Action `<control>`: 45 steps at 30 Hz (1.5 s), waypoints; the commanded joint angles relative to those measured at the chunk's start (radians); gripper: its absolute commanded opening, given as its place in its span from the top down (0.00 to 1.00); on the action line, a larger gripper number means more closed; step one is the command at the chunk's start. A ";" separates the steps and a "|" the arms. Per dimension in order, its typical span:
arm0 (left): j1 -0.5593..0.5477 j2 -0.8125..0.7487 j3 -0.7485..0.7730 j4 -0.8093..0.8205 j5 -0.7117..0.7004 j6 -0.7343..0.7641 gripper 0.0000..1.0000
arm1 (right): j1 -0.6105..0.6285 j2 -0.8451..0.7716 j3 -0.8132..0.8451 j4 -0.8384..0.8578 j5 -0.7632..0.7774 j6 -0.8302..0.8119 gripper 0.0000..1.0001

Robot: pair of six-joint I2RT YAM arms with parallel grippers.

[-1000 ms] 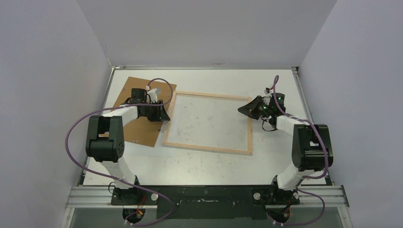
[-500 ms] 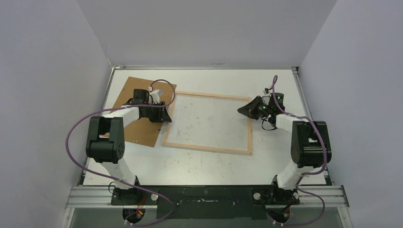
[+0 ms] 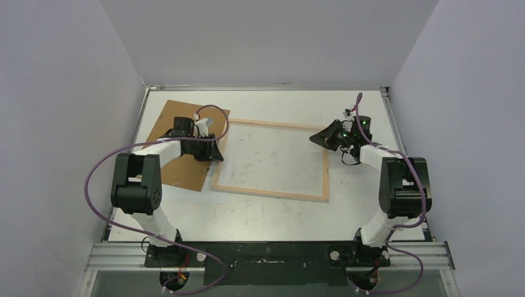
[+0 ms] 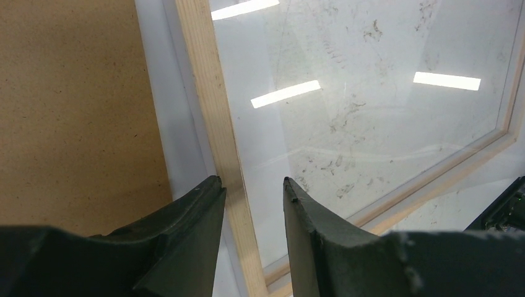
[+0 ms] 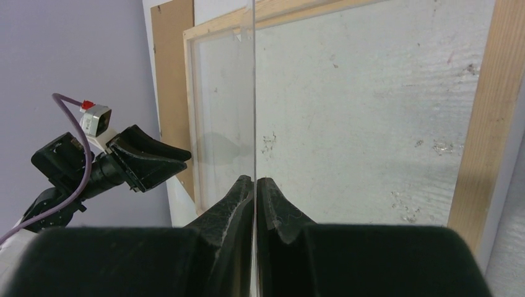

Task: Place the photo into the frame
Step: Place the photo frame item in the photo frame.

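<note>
The frame [image 3: 269, 193] of pale wood lies flat in the middle of the table. My left gripper [image 3: 217, 152] is open low over its left bar [image 4: 210, 93], one finger on each side [image 4: 252, 185], with gaps showing. My right gripper [image 3: 314, 140] hovers at the frame's right bar [image 5: 489, 124]. It is shut [image 5: 255, 180] on a thin clear pane [image 5: 254, 93], which I see edge-on as it runs out over the frame. The photo is out of view.
A brown fibreboard backing panel [image 3: 179, 167] lies left of the frame, under my left arm, and shows beside the bar [image 4: 68, 111]. Grey walls close in on the left, right and back. The left gripper [image 5: 148, 164] shows across the frame in the right wrist view.
My right gripper has shifted slightly toward the back of the table, still pinching the pane. The left gripper has edged a little closer to the frame's left bar.
</note>
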 commanded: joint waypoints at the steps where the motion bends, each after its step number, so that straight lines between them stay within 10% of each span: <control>1: -0.004 -0.039 -0.003 -0.006 0.018 0.018 0.62 | 0.002 0.000 0.054 0.022 -0.035 -0.026 0.95; 45: 0.022 -0.063 0.084 -0.112 0.001 0.043 0.54 | 0.002 0.063 0.098 0.005 -0.054 -0.120 0.95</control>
